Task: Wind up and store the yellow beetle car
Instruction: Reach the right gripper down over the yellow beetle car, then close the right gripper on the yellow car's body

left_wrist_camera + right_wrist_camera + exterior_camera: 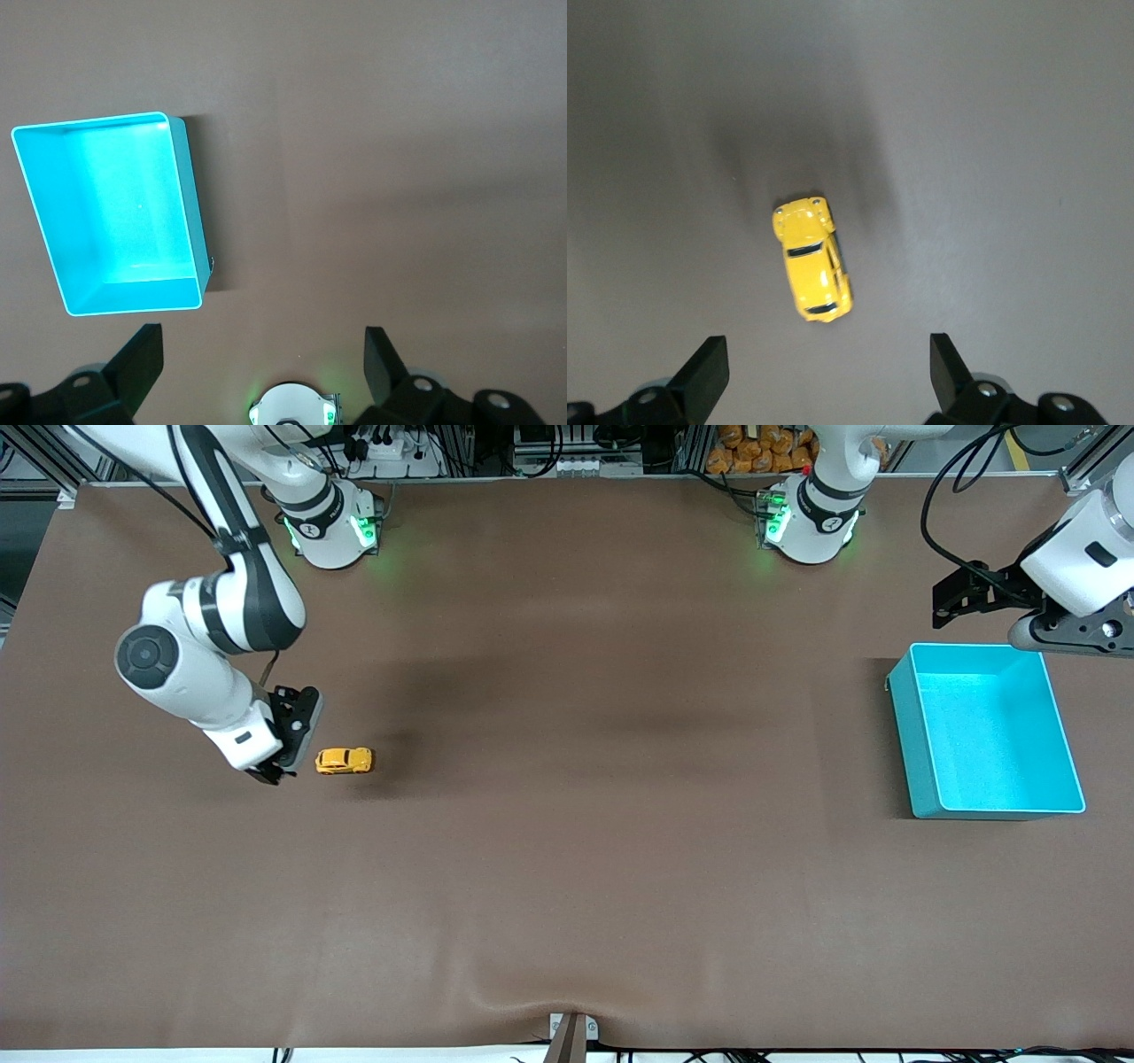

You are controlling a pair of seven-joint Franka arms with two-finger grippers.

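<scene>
Nearest the front camera, the car (345, 761) sits on the table (567, 886) at left of frame, free to be wound. Right gripper (276, 771) hovers just beside it, fingers (704, 372) wide and empty. Left gripper (952, 598), likewise spread, waits above the bin (912, 735); its fingertips are hard to make out.

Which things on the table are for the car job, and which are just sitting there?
For the job:
- yellow car, on the table at the right arm's end
- right gripper, open, beside the car
- blue bin, empty, at the left arm's end
- left gripper, open, waiting up near the bin

Just there:
- brown mat covering the table
</scene>
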